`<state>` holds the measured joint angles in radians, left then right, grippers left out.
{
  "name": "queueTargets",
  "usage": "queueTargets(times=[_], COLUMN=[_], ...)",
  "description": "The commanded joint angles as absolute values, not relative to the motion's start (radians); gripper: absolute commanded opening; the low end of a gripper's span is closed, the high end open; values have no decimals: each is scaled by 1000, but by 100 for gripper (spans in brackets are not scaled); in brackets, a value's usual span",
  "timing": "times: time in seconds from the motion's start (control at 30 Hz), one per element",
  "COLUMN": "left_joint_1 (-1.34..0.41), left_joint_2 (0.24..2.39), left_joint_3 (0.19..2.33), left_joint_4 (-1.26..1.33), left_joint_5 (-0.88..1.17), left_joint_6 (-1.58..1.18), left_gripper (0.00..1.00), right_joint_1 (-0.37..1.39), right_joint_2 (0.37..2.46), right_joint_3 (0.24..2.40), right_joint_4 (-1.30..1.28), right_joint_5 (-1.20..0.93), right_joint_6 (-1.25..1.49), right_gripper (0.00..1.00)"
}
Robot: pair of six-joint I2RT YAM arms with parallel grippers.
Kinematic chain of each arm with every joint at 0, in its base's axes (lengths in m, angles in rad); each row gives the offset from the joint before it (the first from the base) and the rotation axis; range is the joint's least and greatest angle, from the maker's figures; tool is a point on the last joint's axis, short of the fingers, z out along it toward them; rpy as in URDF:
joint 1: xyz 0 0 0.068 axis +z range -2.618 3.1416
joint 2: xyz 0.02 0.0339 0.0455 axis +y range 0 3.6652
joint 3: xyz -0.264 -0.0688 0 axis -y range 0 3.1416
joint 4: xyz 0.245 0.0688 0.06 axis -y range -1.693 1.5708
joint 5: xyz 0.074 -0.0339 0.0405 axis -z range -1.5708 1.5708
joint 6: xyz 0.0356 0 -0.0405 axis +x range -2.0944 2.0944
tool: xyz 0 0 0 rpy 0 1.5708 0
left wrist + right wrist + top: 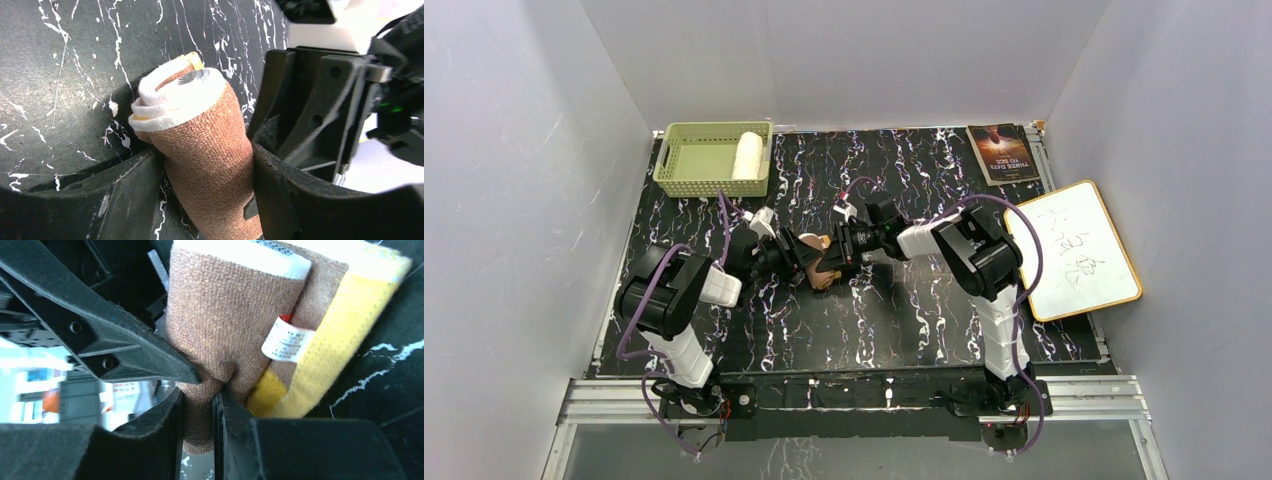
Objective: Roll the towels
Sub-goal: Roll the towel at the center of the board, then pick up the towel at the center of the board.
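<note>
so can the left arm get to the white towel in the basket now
Probably not yet: the left gripper is around the brown towel roll, which the right gripper pinches. Nothing else blocks the basket.

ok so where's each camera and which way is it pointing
Top external: fixed above and behind, looking down on the table; left arm and right arm enter from below, left pincer and right pincer meeting at the brown towel.
Left wrist: on that wrist, looking along its fingers, which flank the rolled towel; right pincer beyond.
Right wrist: on that wrist, looking along its fingers, which pinch the towel's end; left pincer upper left.
Shared: all three show the towel; each wrist view shows the other pincer.
</note>
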<state>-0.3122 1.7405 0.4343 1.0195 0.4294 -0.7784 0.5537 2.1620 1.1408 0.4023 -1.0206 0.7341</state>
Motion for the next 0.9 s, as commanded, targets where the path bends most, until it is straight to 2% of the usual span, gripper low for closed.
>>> queueTargets(times=[0.0, 0.07, 0.1, 0.13, 0.17, 0.2, 0.3, 0.43, 0.57, 0.63, 0.7, 0.77, 0.8, 0.87], left_joint_1=[-316, -317, -317, -316, -317, -316, -316, -316, -316, -316, -316, -316, -316, -316], left_joint_2=[1693, 1678, 1675, 1676, 1679, 1686, 1709, 1706, 1678, 1666, 1657, 1652, 1654, 1657], left_joint_3=[444, 445, 449, 448, 449, 448, 453, 451, 454, 459, 469, 479, 486, 499], left_joint_4=[826, 811, 807, 810, 815, 825, 840, 833, 788, 763, 739, 720, 708, 682], left_joint_5=[302, 293, 294, 297, 299, 300, 314, 310, 294, 283, 277, 276, 277, 280], left_joint_6=[-641, -623, -618, -615, -614, -615, -617, -619, -599, -587, -577, -575, -574, -574], left_gripper=[60, 57, 55, 54, 52, 51, 42, 45, 45, 46, 46, 46, 47, 47], right_joint_1=[586, 590, 591, 591, 592, 592, 592, 604, 604, 598, 589, 612, 650, 780], right_joint_2=[2013, 1948, 1915, 1885, 1863, 1847, 1821, 1595, 1275, 1213, 1254, 1346, 1375, 1384], right_joint_3=[1198, 1202, 1190, 1181, 1175, 1176, 1192, 1097, 800, 678, 760, 924, 969, 953], right_joint_4=[31, -33, -41, -44, -47, -56, -106, -12, 437, 644, 578, 304, 210, 179], right_joint_5=[-854, -762, -726, -690, -671, -660, -610, -371, -205, -228, -403, -444, -384, -98], right_joint_6=[410, 326, 308, 287, 276, 253, 211, 185, 251, 370, 307, 186, 81, -101], right_gripper=[1, 8, 22, 42, 88, 97, 98, 98, 98, 98, 98, 98, 98, 98])
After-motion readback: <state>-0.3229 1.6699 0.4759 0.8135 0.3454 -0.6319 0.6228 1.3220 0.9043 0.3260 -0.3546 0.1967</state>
